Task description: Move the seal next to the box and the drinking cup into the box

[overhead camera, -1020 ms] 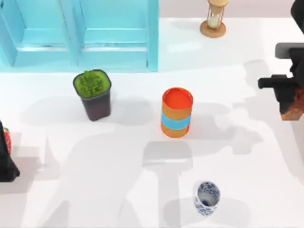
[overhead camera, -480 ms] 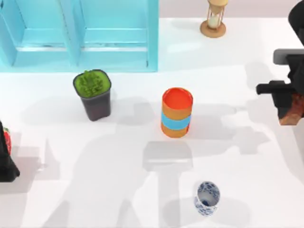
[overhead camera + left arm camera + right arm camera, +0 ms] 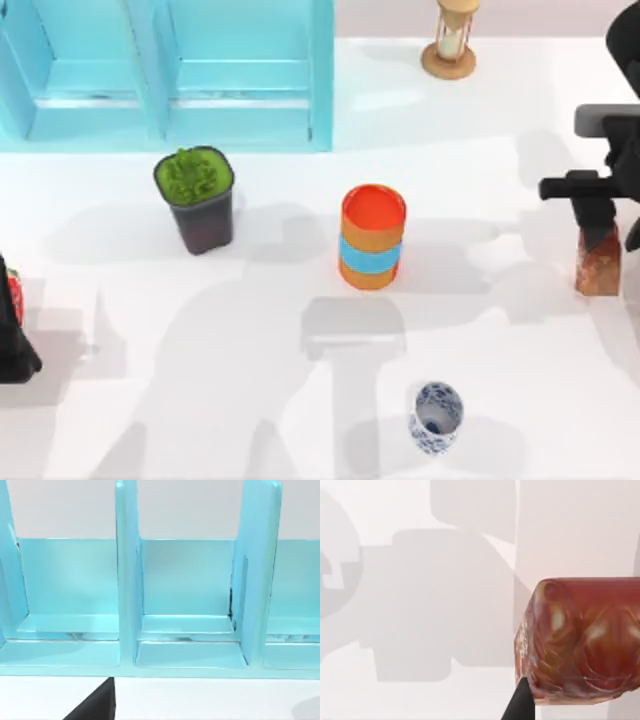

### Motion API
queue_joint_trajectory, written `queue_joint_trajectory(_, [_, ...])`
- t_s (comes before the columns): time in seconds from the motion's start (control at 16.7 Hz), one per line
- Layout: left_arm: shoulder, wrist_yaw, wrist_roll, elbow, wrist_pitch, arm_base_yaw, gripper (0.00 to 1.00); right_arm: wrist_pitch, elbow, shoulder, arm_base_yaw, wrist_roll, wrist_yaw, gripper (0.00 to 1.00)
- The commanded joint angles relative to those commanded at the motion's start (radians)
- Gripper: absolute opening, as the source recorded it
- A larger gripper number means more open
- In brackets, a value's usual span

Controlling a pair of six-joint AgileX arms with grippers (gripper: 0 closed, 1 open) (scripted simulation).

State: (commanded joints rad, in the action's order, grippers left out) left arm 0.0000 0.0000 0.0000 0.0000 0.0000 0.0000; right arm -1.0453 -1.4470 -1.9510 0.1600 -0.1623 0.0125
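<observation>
The seal (image 3: 598, 266), a reddish-brown mottled block, stands upright at the table's far right, and up close in the right wrist view it is the seal (image 3: 580, 640). My right gripper (image 3: 598, 222) is directly over its top and open; a dark fingertip (image 3: 520, 706) shows beside the block. The drinking cup (image 3: 436, 416), white with a blue pattern, sits near the front edge, right of centre. The light-blue box (image 3: 170, 75) with upright dividers stands at the back left, also seen as the box (image 3: 190, 605). My left gripper (image 3: 12, 325) is parked at the left edge.
An orange cylinder (image 3: 372, 237) with a blue band stands mid-table, between the seal and the box. A dark pot (image 3: 197, 200) with a green plant is in front of the box. A wooden hourglass (image 3: 450, 40) stands at the back, right of centre.
The seal has swung from tilted to upright and now sits lower and a little further left under my right gripper. The left arm has not moved.
</observation>
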Motion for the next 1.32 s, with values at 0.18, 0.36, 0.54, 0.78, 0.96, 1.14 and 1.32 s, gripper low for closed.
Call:
queue_joint_trajectory(0.18, [0.000,0.000,0.000,0.000,0.000,0.000,1.00,0.000,0.000,0.000,0.000,0.000,0.000,0.83])
queue_joint_trajectory(0.36, [0.000,0.000,0.000,0.000,0.000,0.000,1.00,0.000,0.000,0.000,0.000,0.000,0.000,1.00])
queue_joint_trajectory(0.54, [0.000,0.000,0.000,0.000,0.000,0.000,1.00,0.000,0.000,0.000,0.000,0.000,0.000,1.00])
queue_joint_trajectory(0.78, [0.000,0.000,0.000,0.000,0.000,0.000,1.00,0.000,0.000,0.000,0.000,0.000,0.000,1.00])
queue_joint_trajectory(0.96, [0.000,0.000,0.000,0.000,0.000,0.000,1.00,-0.009,-0.010,-0.004,0.000,-0.001,0.000,1.00])
queue_joint_trajectory(1.14, [0.000,0.000,0.000,0.000,0.000,0.000,1.00,-0.054,-0.054,-0.003,-0.001,-0.001,0.000,1.00])
queue_joint_trajectory(1.32, [0.000,0.000,0.000,0.000,0.000,0.000,1.00,-0.102,-0.098,0.000,-0.001,0.000,-0.001,1.00])
